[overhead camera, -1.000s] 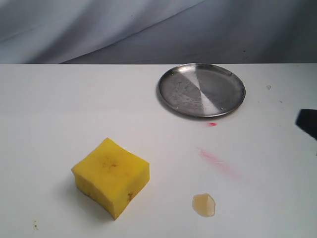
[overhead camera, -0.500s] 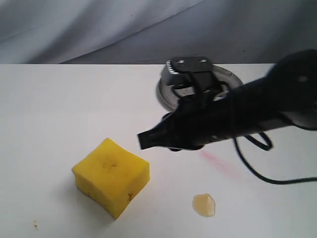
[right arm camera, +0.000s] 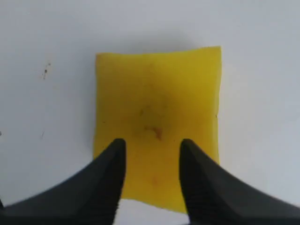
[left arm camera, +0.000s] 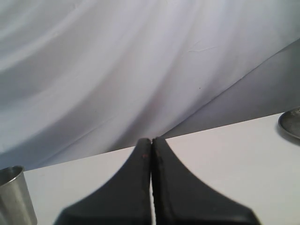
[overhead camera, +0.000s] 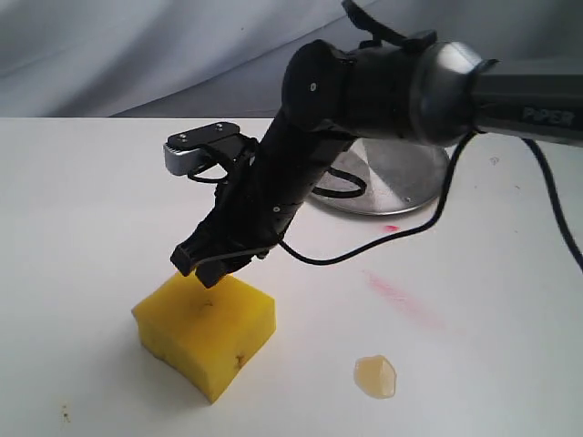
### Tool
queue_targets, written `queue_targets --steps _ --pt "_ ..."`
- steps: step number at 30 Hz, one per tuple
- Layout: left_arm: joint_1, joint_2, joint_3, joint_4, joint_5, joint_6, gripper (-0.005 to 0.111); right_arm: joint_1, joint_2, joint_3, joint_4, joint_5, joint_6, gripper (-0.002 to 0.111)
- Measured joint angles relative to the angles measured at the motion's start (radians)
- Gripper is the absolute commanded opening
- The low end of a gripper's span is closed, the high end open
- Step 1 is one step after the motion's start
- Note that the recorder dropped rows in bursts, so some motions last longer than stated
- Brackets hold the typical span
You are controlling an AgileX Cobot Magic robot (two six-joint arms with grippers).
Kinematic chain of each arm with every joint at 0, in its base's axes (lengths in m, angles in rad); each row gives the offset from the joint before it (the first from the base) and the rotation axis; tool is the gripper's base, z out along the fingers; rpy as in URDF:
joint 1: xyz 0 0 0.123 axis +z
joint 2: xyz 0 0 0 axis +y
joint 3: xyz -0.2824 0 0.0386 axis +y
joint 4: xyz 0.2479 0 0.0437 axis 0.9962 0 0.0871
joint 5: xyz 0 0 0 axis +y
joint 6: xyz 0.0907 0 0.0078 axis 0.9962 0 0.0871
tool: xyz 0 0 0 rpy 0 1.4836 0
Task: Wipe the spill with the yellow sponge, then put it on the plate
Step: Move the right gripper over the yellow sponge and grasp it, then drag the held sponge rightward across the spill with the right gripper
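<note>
The yellow sponge (overhead camera: 206, 333) lies on the white table at the front left; it also fills the right wrist view (right arm camera: 157, 108). My right gripper (overhead camera: 202, 269) has reached across and hovers just above the sponge's far top edge, open, its jaws (right arm camera: 152, 143) narrower apart than the sponge is wide and holding nothing. The spill (overhead camera: 375, 376), a small pale amber puddle, sits to the sponge's right near the front. The metal plate (overhead camera: 410, 182) is at the back, partly hidden behind the right arm. My left gripper (left arm camera: 151, 140) is shut and empty, away from the sponge.
A pink-red smear (overhead camera: 401, 299) and a tiny red dot (overhead camera: 391, 228) mark the table between plate and spill. A metal cup (left arm camera: 14, 194) stands near the left gripper. The right arm's cable (overhead camera: 410, 228) loops over the table. A grey cloth backdrop hangs behind.
The right arm has swept in from the right, passed over the plate and dropped to just above the sponge. The sponge and spill have not moved.
</note>
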Motion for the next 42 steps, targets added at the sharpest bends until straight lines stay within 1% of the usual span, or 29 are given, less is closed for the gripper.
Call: queue_targets --steps 1,3,11,13,14,16,21,22,26,28,29,30,33,37,39,42 --pt "0.0 0.0 0.0 0.0 0.0 0.0 0.0 0.0 0.015 -0.019 -0.009 0.008 0.014 0.067" --pt "0.0 0.0 0.0 0.0 0.0 0.0 0.0 0.0 0.038 -0.042 -0.021 0.013 0.03 0.072" --pt "0.0 0.0 0.0 0.0 0.0 0.0 0.0 0.0 0.144 -0.066 -0.059 0.015 0.042 0.072" --pt "0.0 0.0 0.0 0.0 0.0 0.0 0.0 0.0 0.173 -0.066 -0.059 0.014 0.044 0.07" --pt "0.0 0.0 0.0 0.0 0.0 0.0 0.0 0.002 0.186 -0.066 -0.056 0.014 0.046 0.066" --pt "0.0 0.0 0.0 0.0 0.0 0.0 0.0 0.008 0.203 -0.069 -0.054 0.012 0.061 0.052" --pt "0.0 0.0 0.0 0.0 0.0 0.0 0.0 0.023 0.211 -0.078 -0.064 0.019 0.153 0.004" --pt "0.0 0.0 0.0 0.0 0.0 0.0 0.0 0.026 0.211 -0.078 -0.069 0.025 0.169 0.0" --pt "0.0 0.0 0.0 0.0 0.0 0.0 0.0 0.032 0.209 -0.078 -0.116 0.033 0.198 0.0" --pt "0.0 0.0 0.0 0.0 0.0 0.0 0.0 0.053 0.185 -0.068 -0.21 0.033 0.249 0.0" --pt "0.0 0.0 0.0 0.0 0.0 0.0 0.0 0.07 0.156 -0.039 -0.273 0.011 0.274 0.0" --pt "0.0 0.0 0.0 0.0 0.0 0.0 0.0 0.078 0.135 -0.014 -0.294 -0.009 0.282 0.0" --pt "0.0 0.0 0.0 0.0 0.0 0.0 0.0 0.117 0.044 0.132 -0.34 -0.094 0.294 0.0" --pt "0.0 0.0 0.0 0.0 0.0 0.0 0.0 0.125 -0.031 0.315 -0.386 -0.208 0.338 0.0" --pt "0.0 0.0 0.0 0.0 0.0 0.0 0.0 0.127 -0.064 0.391 -0.462 -0.244 0.41 0.0" --pt "0.0 0.0 0.0 0.0 0.0 0.0 0.0 0.127 -0.103 0.493 -0.644 -0.26 0.55 0.0"
